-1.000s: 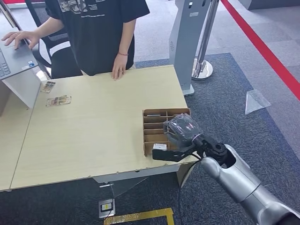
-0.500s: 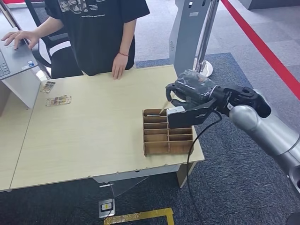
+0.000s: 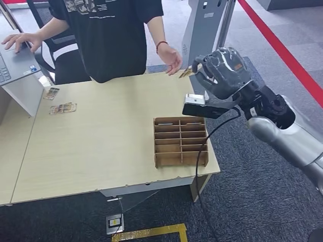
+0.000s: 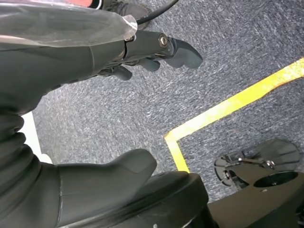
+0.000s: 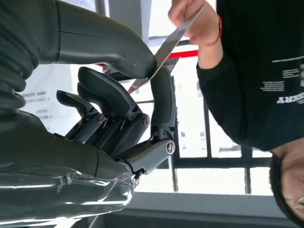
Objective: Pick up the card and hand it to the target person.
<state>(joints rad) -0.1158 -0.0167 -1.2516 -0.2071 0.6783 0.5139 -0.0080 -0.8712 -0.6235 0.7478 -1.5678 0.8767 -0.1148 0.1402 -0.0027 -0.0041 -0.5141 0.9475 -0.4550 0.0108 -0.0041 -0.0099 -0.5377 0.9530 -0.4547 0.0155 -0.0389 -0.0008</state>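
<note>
My right hand [image 3: 221,75] is raised above the table's far right corner, beyond the cardboard box. It pinches a thin card [image 3: 186,73] between thumb and a finger; the right wrist view shows that pinch on the card [image 5: 172,40] plainly. A person in a black shirt [image 3: 106,35] stands behind the table. The person's hand [image 3: 171,58] reaches over toward the card's other end, but the person's fingers [image 5: 186,14] do not yet touch it. My left hand [image 4: 107,57] hangs over the grey carpet, fingers apart, holding nothing.
A cardboard box with slots [image 3: 180,141] stands at the right end of the light wooden table [image 3: 103,136]. Two cards [image 3: 62,108] lie at the far left beside a laptop [image 3: 15,63]. A grey kiosk stand [image 3: 202,40] is behind my right hand.
My right hand rose from the slotted box with the card and carried it toward the far edge. The person's hand lifted off the table and reached out to the card.
</note>
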